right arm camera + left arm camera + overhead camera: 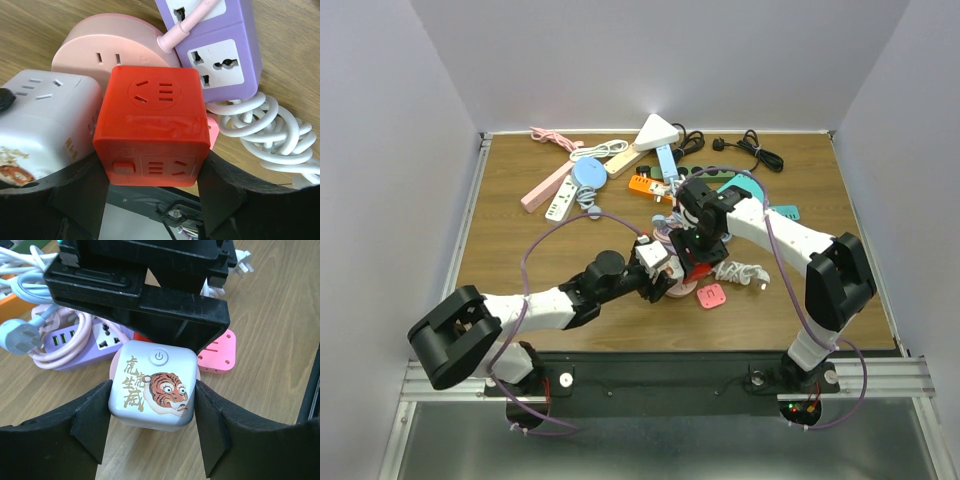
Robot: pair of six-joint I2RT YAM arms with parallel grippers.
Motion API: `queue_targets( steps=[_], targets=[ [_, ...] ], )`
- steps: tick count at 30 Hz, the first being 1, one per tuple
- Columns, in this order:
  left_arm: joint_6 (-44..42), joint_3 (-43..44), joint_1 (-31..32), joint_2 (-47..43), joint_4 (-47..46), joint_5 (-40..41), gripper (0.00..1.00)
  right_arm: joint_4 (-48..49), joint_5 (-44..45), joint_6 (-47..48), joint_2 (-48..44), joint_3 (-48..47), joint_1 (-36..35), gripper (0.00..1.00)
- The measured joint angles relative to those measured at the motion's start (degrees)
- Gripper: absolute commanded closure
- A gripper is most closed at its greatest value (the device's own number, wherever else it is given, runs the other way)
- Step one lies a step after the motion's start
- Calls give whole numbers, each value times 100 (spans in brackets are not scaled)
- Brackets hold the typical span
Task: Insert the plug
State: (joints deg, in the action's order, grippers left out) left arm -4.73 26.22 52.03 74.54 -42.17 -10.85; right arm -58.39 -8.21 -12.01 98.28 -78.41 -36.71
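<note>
Pads [92, 427] of left pincer [152, 415] fill the bottom of the left wrist view. The pincer is approx. half open, one pad on each side of white cube [152, 390] (tiger print, power btn on top). Both pads are in contact, so the cube is held. It is lifted off the surface [280, 340].

Right pincer [150, 182]: closed onto red cube [152, 120], pads on its L and R faces. Grip looks square.

Position: both cubes are held above mid-surface between the arms, beside purple strip [220, 50], pink round socket [105, 45] and white cable coil [265, 130].

Key relation: in the right wrist view the white cube lies immed. left of the red cube, side faces together. In the left wrist view the right pincer's body overhangs the white cube's far edge, so the red cube sits beyond it, away from the left arm. No pins show on either cube, so the plug-bearing face cannot be told.

Assessment: cannot tell whether insertion is seated. If it is, next move prob. falls to the right arm, which would open and let go of the red cube while the left arm braces. Risk: white cube tipping in the grip.
</note>
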Motion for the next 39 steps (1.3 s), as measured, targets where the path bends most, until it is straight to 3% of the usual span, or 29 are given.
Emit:
queue_targets(
  steps=[5,11,14,21,30,39],
  targets=[
    [94,9,192,170,-96,326,100,-37,74,2,4,0,-13,46],
    [442,15,262,407,-343,505,100,-116,208,13,4,0,-11,13],
    [640,13,317,636,-378,557,100,-284,378,0,2,0,7,4],
    [885,17,382,892,-688,706,100,-507,533,-26,-221,-70,46,0],
    [922,186,544,1147,-820,905,100,-518,46,-243,-682,-291,-13,0],
    [859,275,667,1215,-802,1104,100,-153,407,-411,-1023,-177,247,0]
  ],
)
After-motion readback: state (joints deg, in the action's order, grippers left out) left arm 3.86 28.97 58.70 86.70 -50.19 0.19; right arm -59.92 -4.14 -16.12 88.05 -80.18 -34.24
